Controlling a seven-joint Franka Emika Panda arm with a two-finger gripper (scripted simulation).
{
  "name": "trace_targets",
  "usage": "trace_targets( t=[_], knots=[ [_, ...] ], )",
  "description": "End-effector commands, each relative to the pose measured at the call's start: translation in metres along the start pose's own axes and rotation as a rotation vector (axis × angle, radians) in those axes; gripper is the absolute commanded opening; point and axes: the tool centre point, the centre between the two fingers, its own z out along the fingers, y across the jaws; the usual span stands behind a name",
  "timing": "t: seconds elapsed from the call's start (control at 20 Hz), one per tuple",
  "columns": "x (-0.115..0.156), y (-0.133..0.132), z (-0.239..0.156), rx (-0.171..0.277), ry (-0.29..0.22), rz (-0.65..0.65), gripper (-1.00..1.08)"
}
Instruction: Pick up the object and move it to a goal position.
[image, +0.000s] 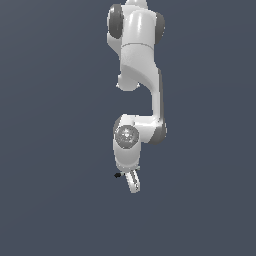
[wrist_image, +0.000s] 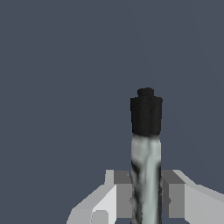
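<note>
The rod has a light grey shaft (wrist_image: 146, 175) and a black tip (wrist_image: 146, 114). In the wrist view it runs between my two fingers, which press on both sides of the shaft. My gripper (wrist_image: 146, 197) is shut on it. In the exterior view the gripper (image: 131, 182) hangs below the white arm, and only the rod's small black tip (image: 117, 175) sticks out on the exterior view's left of the fingers. The rest of the shaft is hidden by the hand there.
The white arm (image: 137, 60) comes down from the top of the exterior view. Around it there is only a plain dark blue-grey ground (image: 50, 150).
</note>
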Motion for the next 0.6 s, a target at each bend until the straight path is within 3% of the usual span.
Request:
trace_targets(
  t=[0.0,0.55],
  knots=[
    [0.025,0.008,-0.008,0.001,0.001,0.002,-1.00],
    [0.142,0.043,-0.045,0.001,0.001,0.002,-1.00]
  ],
)
